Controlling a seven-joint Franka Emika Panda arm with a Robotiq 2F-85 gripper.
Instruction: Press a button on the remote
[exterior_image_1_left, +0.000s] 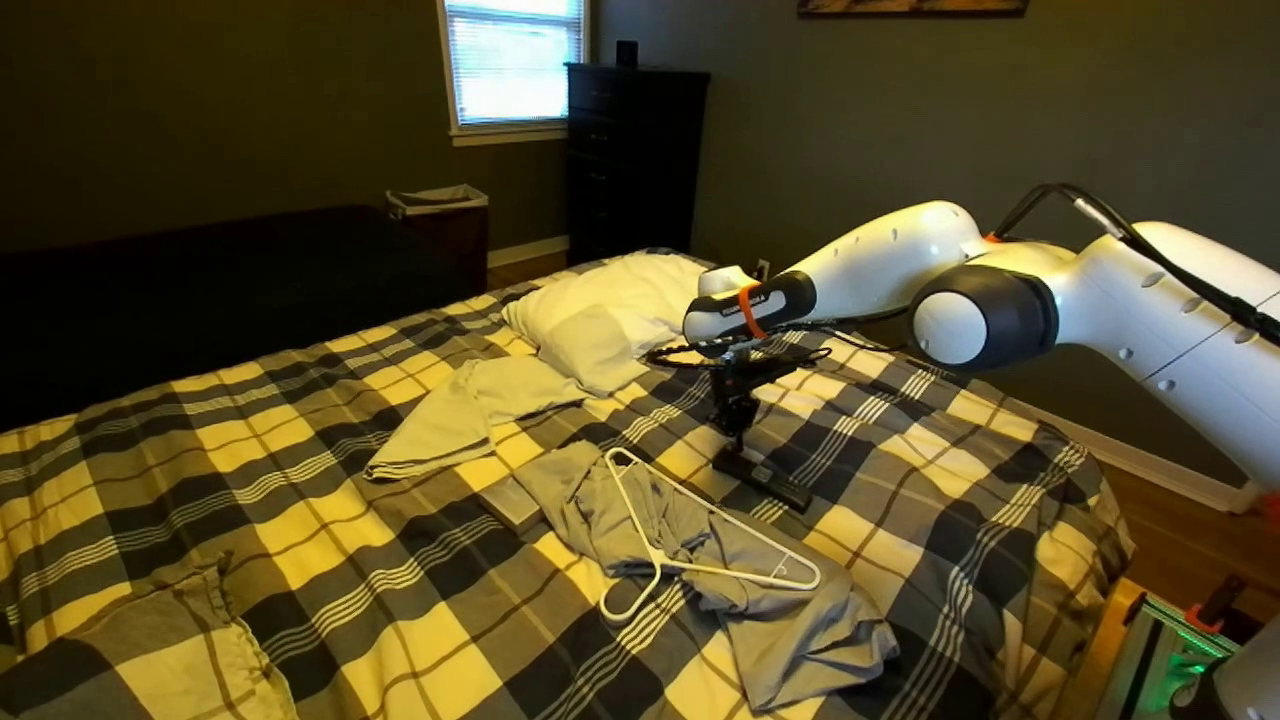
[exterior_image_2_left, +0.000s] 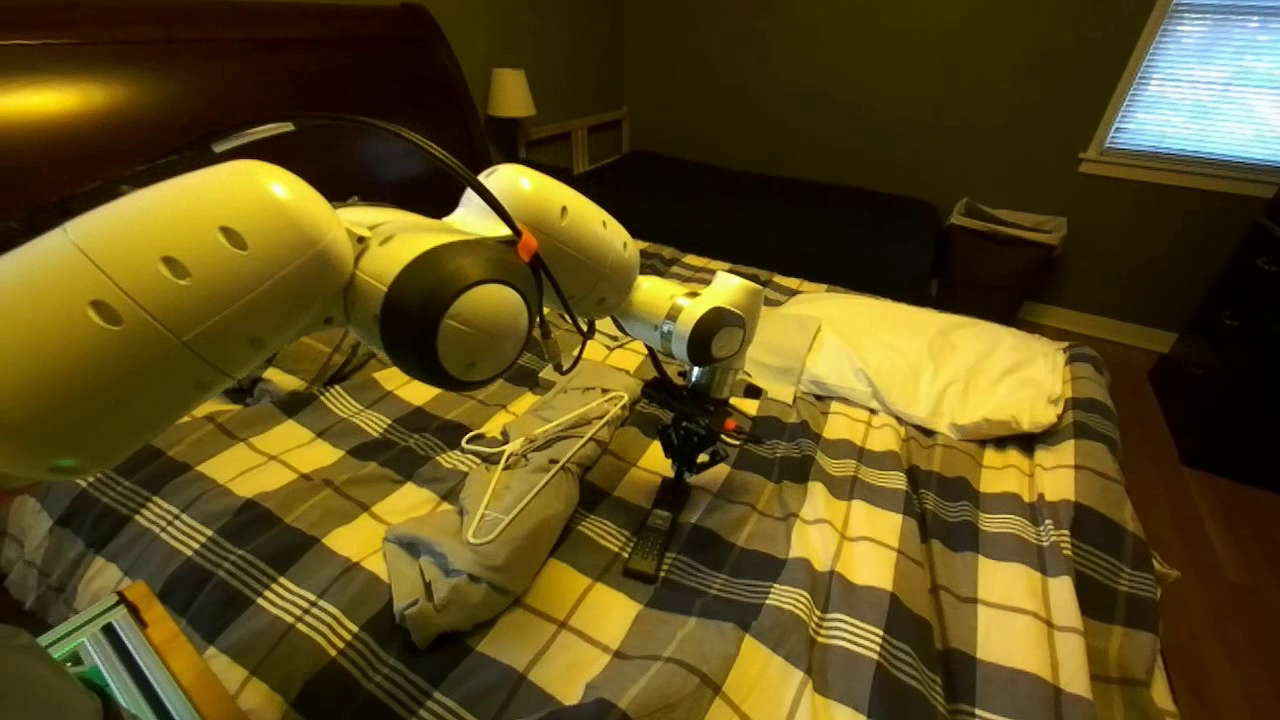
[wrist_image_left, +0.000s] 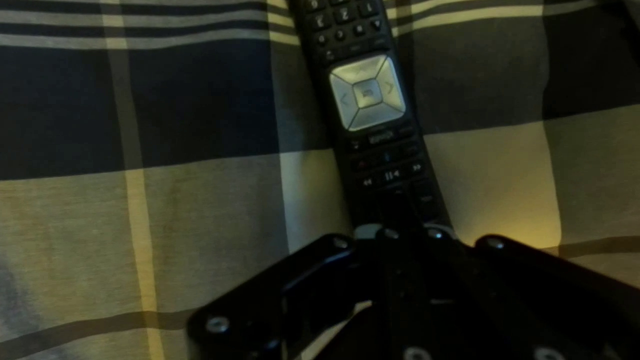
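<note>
Over on my left, a plaid piece (exterior_image_1_left: 130, 650) with a ruffled edge lies on the bench (exterior_image_1_left: 290, 500), which here is a bed done up in checks; behind it sits a long, low dark shape (exterior_image_1_left: 200, 310), too deep in shadow for me to name; next to that stands a lined hamper (exterior_image_1_left: 460, 240), while on the bench a pale cloth (exterior_image_1_left: 450, 415) is spread out, a flat greyish slab (exterior_image_1_left: 512, 503) near it; a bright window (exterior_image_1_left: 515, 65) comes next, then a puffed white pillow (exterior_image_1_left: 620, 295) near the bench's far edge, and beyond that a tall dark dresser (exterior_image_1_left: 635, 165) with a small black thing (exterior_image_1_left: 627, 53) on top; a rumpled grey garment (exterior_image_1_left: 800, 635) runs across the middle, a white hanger (exterior_image_1_left: 657, 557) lying on it; the pincer (exterior_image_1_left: 738, 445) points down, jaws together, over one end of the black remote (exterior_image_1_left: 775, 485), which lies flat on the bench near the garment, face up; in the wrist view it covers the stretch just past the playback keys (wrist_image_left: 392, 175), with the silver pad (wrist_image_left: 367, 92) and, beyond, the number keys (wrist_image_left: 345, 14) in plain sight; whether it touches the remote, I cannot tell; from the right the white arm (exterior_image_1_left: 880, 255) reaches in, an orange band (exterior_image_1_left: 750, 311) round its wrist; low in the right corner, a metal frame (exterior_image_1_left: 1125, 660) catches a green glow.
</note>
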